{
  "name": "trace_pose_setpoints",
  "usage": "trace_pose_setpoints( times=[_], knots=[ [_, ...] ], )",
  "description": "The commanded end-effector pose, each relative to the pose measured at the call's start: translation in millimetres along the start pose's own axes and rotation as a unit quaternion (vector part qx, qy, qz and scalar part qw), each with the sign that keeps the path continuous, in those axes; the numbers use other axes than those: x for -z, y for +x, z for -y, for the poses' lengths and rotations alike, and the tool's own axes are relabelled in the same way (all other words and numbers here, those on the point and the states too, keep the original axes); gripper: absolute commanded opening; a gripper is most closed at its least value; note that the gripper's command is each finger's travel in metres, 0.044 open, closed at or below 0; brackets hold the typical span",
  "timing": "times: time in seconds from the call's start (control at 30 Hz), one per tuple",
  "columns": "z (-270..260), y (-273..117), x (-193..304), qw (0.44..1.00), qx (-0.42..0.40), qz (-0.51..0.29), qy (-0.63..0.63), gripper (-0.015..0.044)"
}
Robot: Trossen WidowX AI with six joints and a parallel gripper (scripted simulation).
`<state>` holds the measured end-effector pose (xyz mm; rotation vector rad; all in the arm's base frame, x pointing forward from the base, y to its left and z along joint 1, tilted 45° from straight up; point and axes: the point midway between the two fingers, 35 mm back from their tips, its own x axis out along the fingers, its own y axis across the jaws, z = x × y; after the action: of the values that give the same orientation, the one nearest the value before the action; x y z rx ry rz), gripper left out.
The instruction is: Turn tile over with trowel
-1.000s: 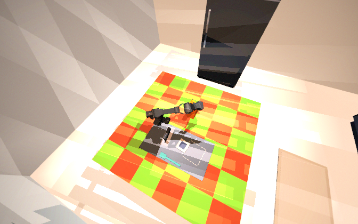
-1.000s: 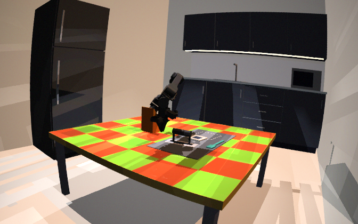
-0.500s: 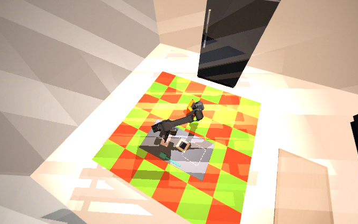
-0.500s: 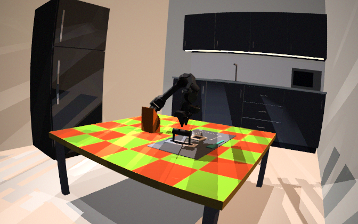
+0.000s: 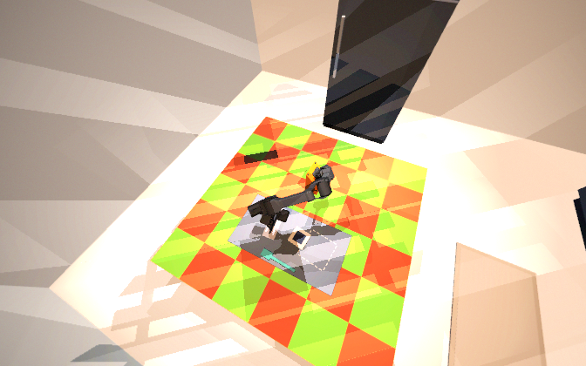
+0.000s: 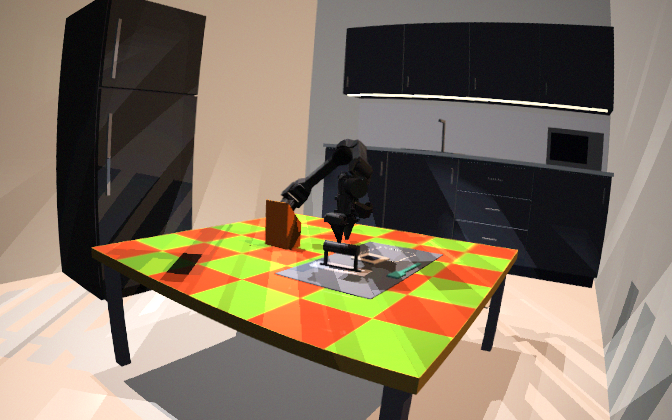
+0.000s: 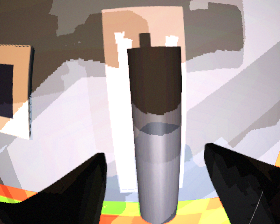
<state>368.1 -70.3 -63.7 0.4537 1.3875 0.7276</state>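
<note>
Two open fingers flank one dark handle

Both fingers of the claw [image 5: 271,230] [image 6: 344,240] [image 7: 156,150] stand parted and grasp nothing. The bar-handled tool [image 5: 269,234] [image 6: 341,247] [image 7: 157,140] is beneath them, on the mat [image 5: 331,282] [image 6: 302,273] [image 7: 226,100]. In the wrist view its raised dark handle runs lengthwise between the fingertips, with a visible gap on either side; its flat plate lies under the handle.

The tile [image 5: 299,238] [image 6: 373,258] [image 7: 2,90] lies flat on the mat near that plate, to the left of the claw in the wrist view. Its dark square faces up, and it sits beside the dashed outline [image 5: 335,247]. A teal flat tool [image 5: 278,260] [image 6: 403,270] lies on the mat as well, apart from the claw.
</note>
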Motion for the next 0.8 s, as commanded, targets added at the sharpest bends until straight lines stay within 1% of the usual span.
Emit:
trace_pose_setpoints(
  times=[0.0, 0.53, 0.67, 0.77],
  knots=[
    [0.5, 6.9, 1.9, 1.0, -0.004, 0.0, 0.005, 0.027],
    [1.4, 29.8, 1.8, 1.0, -0.004, 0.0, 0.005, 0.027],
    [1.4, 29.8, 1.8, 1.0, -0.004, 0.0, 0.005, 0.0165],
    [1.4, 29.8, 1.8, 1.0, -0.004, 0.0, 0.005, 0.0145]
  ],
)
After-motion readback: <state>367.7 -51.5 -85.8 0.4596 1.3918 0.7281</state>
